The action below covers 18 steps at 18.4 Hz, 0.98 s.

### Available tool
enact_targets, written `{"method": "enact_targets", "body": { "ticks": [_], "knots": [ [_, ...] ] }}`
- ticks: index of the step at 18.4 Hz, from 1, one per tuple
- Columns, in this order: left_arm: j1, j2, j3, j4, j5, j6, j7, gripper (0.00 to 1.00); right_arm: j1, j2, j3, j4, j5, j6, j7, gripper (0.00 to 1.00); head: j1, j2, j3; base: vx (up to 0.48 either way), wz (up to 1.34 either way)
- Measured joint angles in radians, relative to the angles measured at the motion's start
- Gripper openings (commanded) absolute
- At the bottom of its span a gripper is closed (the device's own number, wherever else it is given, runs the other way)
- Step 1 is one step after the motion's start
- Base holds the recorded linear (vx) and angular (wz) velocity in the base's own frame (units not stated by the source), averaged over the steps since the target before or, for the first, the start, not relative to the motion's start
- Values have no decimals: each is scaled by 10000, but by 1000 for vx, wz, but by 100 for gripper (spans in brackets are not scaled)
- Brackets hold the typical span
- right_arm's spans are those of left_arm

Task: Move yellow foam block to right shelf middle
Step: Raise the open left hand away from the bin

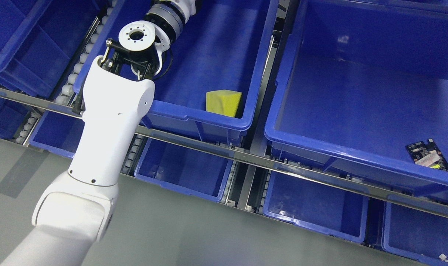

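A yellow foam block [224,102] lies in the near right corner of a blue bin [209,122] on the middle shelf level, left of centre. My left arm [109,129] rises from the lower left and reaches up over this bin; its wrist [165,18] runs out of the picture at the top edge, so the hand is hidden. The block sits apart from the arm, below and to the right of the wrist. A larger blue bin [320,147] stands on the right at the same level. My right arm does not show.
A dark circuit board [428,156] lies in the near right corner of the right bin. Metal shelf rails [246,157] cross below the bins, with several blue bins [183,171] on the lower level. Roller tracks [76,70] run left of the middle bin. Grey floor [209,236] lies beneath.
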Motion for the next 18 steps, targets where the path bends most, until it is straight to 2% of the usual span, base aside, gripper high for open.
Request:
{"method": "enact_targets", "body": {
  "ticks": [4, 10, 15, 18],
  "knots": [
    [908, -9, 304, -970, -41, -1439, -77, 100, 0, 0, 0, 0, 0, 0, 0, 100, 0, 0, 0, 0, 0],
    [2684, 296, 623, -2111, -70, -4442, -217, 100, 0, 0, 0, 0, 0, 0, 0, 100, 0, 0, 0, 0, 0],
    [3729, 546, 896, -2664, -79, -5005, -245, 100, 0, 0, 0, 0, 0, 0, 0, 100, 0, 0, 0, 0, 0],
    [3990, 428, 1005, -2881, -81, -4556, -245, 100, 0, 0, 0, 0, 0, 0, 0, 100, 0, 0, 0, 0, 0]
  ]
}}
